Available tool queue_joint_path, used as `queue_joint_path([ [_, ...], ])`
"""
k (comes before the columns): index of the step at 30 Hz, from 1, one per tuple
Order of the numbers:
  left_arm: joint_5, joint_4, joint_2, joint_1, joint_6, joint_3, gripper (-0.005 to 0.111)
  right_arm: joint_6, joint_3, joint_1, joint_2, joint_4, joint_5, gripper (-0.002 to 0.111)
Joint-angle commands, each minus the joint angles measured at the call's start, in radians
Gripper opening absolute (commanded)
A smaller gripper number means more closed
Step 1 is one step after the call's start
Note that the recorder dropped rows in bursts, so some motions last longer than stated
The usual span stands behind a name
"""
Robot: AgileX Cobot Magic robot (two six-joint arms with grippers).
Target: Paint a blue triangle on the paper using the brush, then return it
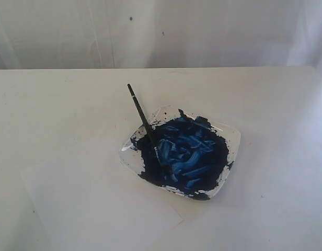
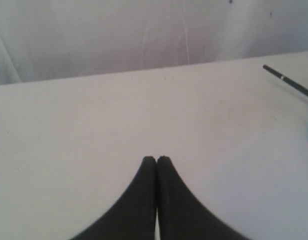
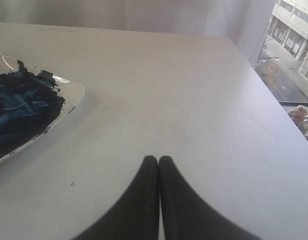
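Standing by the bench (image 1: 46,104), I list what is set out.

Item 1, plate (image 1: 231,137): clear and shallow, right of centre in the exterior view, loaded with a thick dark-blue paint mass (image 1: 190,154). It serves as both palette and brush rest.

Item 2, the brush (image 1: 144,123): its tip is sunk in the paint at the plate's left side. The black handle is propped over the rim and slants toward the upper left of the frame. Lying this way, the bristles stay loaded and the handle stands free of the paint, open for a grasp.

Item 3, the paper (image 1: 88,204): a flat white sheet at lower left of the frame, close against the plate. I cannot tell whether its corner runs under the rim. This keeps the trip from paint to sheet short.

Item 4, the blue triangle: none shows, and the sheet is blank. By my judgement the painting has not begun.

Item 5, left gripper (image 2: 157,159): jaws pressed together with nothing between them, over bare bench. The handle end shows at the upper right of its view.

Item 6, right gripper (image 3: 158,158): jaws likewise closed and empty, with the plate at the left edge of its view. Neither gripper appears in the exterior view. Either one would have to part its jaws before taking the handle.
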Motion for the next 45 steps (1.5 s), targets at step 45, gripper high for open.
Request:
queue_joint_path([
  [45, -0.114, -0.012, 0.990, -0.011, -0.166, -0.785, 0.000, 0.409, 0.005, 0.001, -0.006, 0.003, -0.462, 0.000],
])
